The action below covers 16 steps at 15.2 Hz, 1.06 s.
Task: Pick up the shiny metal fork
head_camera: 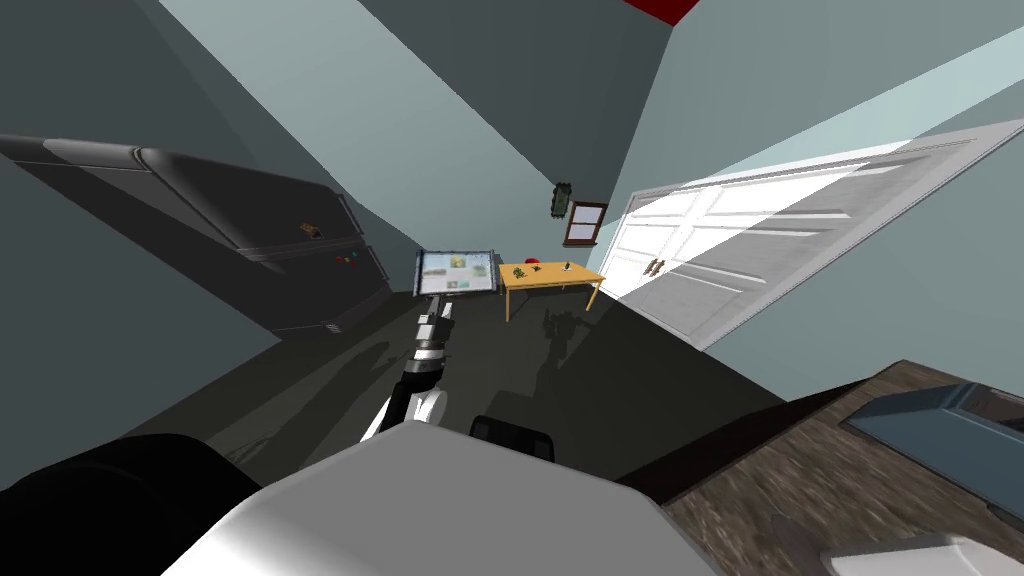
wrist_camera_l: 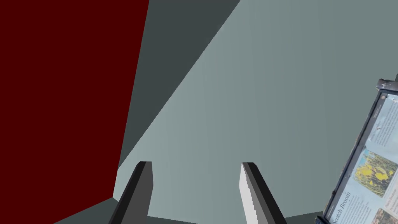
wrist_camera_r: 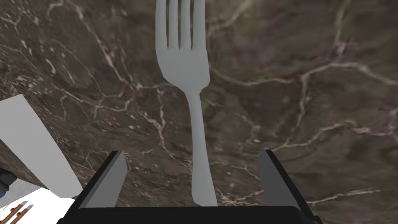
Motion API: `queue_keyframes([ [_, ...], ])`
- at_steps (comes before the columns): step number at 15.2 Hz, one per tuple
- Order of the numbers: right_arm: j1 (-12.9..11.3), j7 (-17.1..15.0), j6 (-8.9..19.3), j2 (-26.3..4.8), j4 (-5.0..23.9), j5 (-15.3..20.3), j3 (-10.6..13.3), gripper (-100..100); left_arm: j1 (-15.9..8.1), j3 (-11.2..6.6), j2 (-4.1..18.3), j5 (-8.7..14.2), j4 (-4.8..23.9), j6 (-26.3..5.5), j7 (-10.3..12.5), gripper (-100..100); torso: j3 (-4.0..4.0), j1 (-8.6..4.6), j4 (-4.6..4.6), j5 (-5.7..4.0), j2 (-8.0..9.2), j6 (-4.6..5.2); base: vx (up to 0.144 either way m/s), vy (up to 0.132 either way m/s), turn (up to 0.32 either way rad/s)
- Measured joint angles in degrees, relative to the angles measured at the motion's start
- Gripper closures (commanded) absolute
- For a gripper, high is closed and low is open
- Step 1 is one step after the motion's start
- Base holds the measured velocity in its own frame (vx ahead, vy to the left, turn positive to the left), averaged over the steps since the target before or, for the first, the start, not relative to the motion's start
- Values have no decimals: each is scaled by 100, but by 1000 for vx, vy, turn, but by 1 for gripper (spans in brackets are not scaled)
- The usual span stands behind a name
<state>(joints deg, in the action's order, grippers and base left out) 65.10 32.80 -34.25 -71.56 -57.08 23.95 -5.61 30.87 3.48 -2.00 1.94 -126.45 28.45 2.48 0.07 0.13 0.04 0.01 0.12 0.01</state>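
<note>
**As the fork lies straight between my spread right fingers, only the closing remains**

Because the coming move depends on one relation, I begin with it. My right claw (wrist_camera_r: 191,153) has its two fingers apart, and the handle of the fork (wrist_camera_r: 195,124) passes through the middle of the gap, touching neither finger. Nothing is clamped.

Nearest to me, the rounded end of the handle reaches the dark body of the claw. From there the handle runs directly away from me, in the same line as the claw looks. So the long axis of the fork is crosswise to the direction in which my fingers close. Past the fingertips the handle becomes thinner, then widens into the head, and the tines point away from me at the farthest end. The fork is plain pale grey and lies flat on a dark brown, veined counter (wrist_camera_r: 311,116). Outside one finger, well apart from the fork, is a white flat piece (wrist_camera_r: 35,144). I judge it will not disturb the closing.

How high my fingertips are above the counter I cannot tell. I judge I may need to go lower before I close on the handle.

My left claw (wrist_camera_l: 196,163) has its fingers apart too and holds nothing. That arm is stretched forward, away from the counter, which is at my right side. So the right arm is clearly the nearer one for this pick.
</note>
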Motion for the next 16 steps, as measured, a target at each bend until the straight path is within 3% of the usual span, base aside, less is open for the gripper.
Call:
queue_keyframes([
  [2, -160, 90, -121, 141, 259, 29, 64, -100, 0, 0, 0, 0, 0, 0, 0, 0, 1, 0, 0, 0, 1, 1, 2, -7, 64],
  [3, -168, 112, -143, 159, 283, 30, 66, 100, 0, 0, 0, 0, 0, 0, 0, 0, 0, 1, 0, 1, 1, 1, 0, 0, 0],
  [8, -167, 119, -154, 156, 276, 34, 70, 100, 0, 0, 0, 0, 0, 0, 0, 0, 1, -1, 1, 1, 1, 4, 0, 0, -22],
  [16, 249, -152, 122, -304, -367, -52, -108, 100, 1, 0, 0, 0, 0, 0, 0, 0, 4, 12, 2, 10, 7, 12, -4, 9, -90],
])
